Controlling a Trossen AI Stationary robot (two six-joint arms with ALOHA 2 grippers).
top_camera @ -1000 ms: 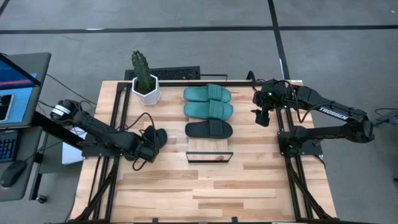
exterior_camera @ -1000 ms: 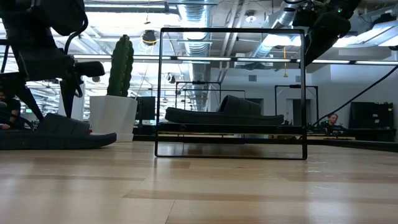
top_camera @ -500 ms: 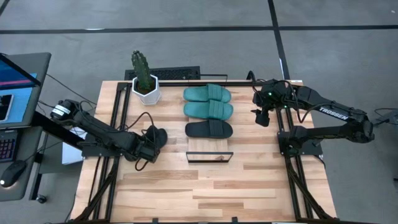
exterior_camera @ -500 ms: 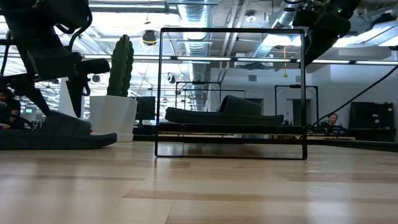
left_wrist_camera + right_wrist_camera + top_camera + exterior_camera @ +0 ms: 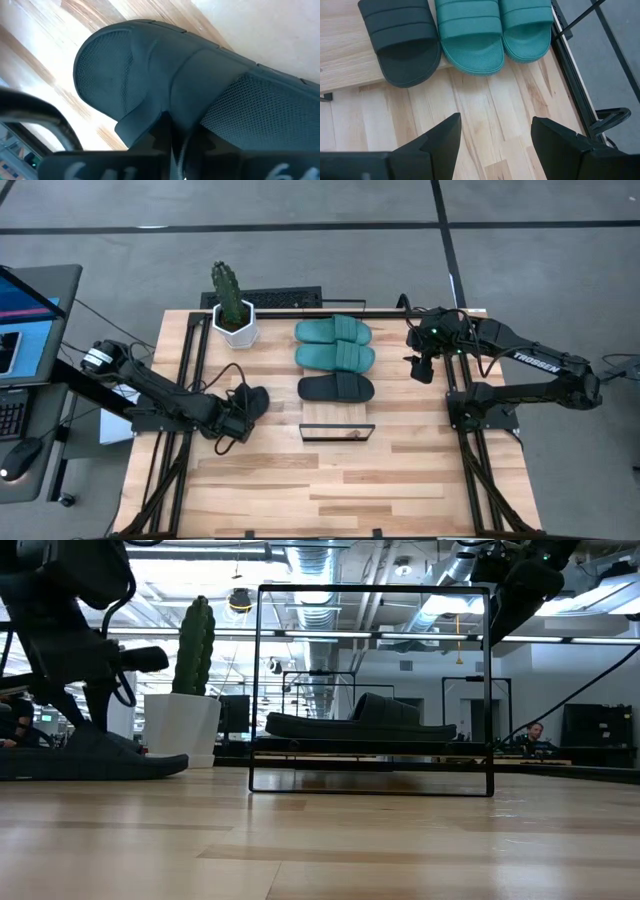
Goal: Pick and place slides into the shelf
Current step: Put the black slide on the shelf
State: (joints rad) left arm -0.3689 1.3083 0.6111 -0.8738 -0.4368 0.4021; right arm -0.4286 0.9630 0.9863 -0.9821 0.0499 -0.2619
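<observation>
Two teal-green slides (image 5: 335, 332) (image 5: 336, 357) and one black slide (image 5: 337, 388) lie side by side on the light-wood shelf (image 5: 338, 423); they also show in the right wrist view (image 5: 470, 35). The other black slide (image 5: 256, 398) lies sole-down on the table left of the shelf (image 5: 100, 755). My left gripper (image 5: 243, 410) is down on it and shut on its strap. My right gripper (image 5: 420, 368) hangs open and empty above the table right of the shelf (image 5: 495, 135). My left gripper has the black slide's strap at its edge (image 5: 167, 117), close to where the strap meets the sole, between its two fingers. It comes slanting down from the table's left (image 5: 88, 720). The slide lies flat on the table.
A cactus in a white pot (image 5: 235, 320) stands at the table's far left, behind the loose slide. A black keyboard (image 5: 280, 300) lies beyond the far edge. The shelf's black wire frame (image 5: 260, 690) rises at its near end, where the plank is bare.
My left gripper has come down onto the black slide on the table. The slide has stayed where it lay. My right arm has kept still.
</observation>
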